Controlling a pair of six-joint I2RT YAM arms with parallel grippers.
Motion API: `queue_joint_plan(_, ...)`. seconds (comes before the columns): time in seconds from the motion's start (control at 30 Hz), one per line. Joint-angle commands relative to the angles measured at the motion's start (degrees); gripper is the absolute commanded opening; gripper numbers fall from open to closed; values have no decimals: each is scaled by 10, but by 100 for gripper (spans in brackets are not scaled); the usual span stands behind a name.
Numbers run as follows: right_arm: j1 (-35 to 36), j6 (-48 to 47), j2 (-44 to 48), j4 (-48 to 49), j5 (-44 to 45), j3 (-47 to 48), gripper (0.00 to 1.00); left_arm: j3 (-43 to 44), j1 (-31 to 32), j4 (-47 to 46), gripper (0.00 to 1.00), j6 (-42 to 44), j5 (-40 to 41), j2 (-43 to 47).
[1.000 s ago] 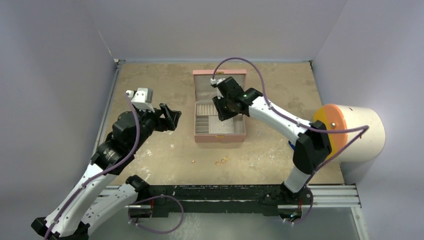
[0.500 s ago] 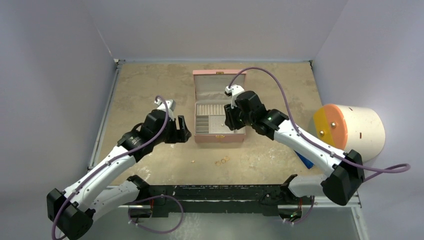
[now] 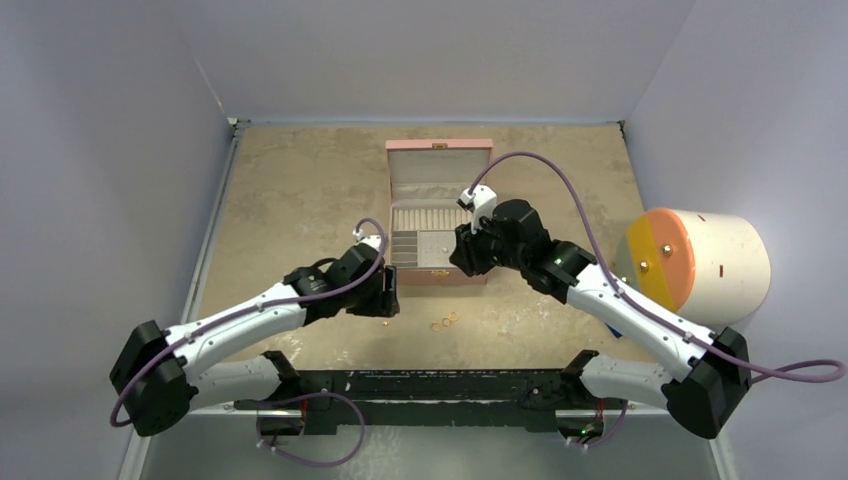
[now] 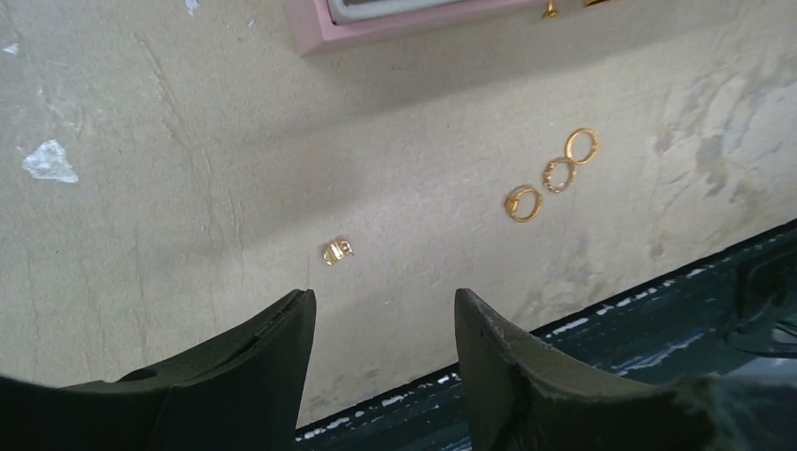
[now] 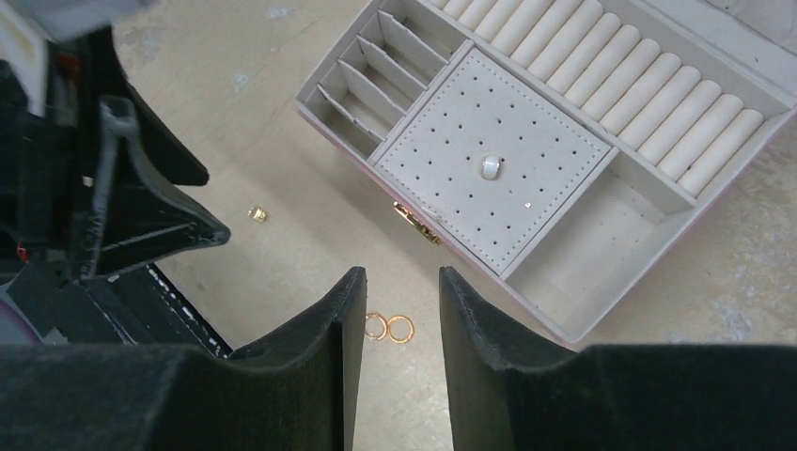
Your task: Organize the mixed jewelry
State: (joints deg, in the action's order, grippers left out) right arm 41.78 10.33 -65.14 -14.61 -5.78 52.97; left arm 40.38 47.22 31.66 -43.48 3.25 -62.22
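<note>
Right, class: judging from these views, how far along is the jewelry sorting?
Barely begun. Done: one white stud sits in the perforated panel of the pink box. In hand: nothing; the open left tool hovers over a small gold piece, the right tool open too. Left: three gold rings on the table.

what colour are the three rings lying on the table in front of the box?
Gold, all three rings. The left wrist view shows them best.

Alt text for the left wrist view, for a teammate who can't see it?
The open left gripper points down at a small gold stud-like piece on the tan tabletop. Three gold rings lie in a diagonal row to its right; the pink jewelry box's corner shows at top.
</note>
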Motion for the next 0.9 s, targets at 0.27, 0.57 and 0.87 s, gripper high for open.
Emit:
queue_joint_plan(0.27,1,-24,48,24,-24,-31,37,41,64,-4,45,13,112,-141)
queue_joint_plan(0.57,1,-24,61,19,-18,-43,37,68,89,1,36,26,143,-185)
queue_joint_plan(0.87,2,-24,56,21,-18,-41,37,68,96,11,26,34,156,-198)
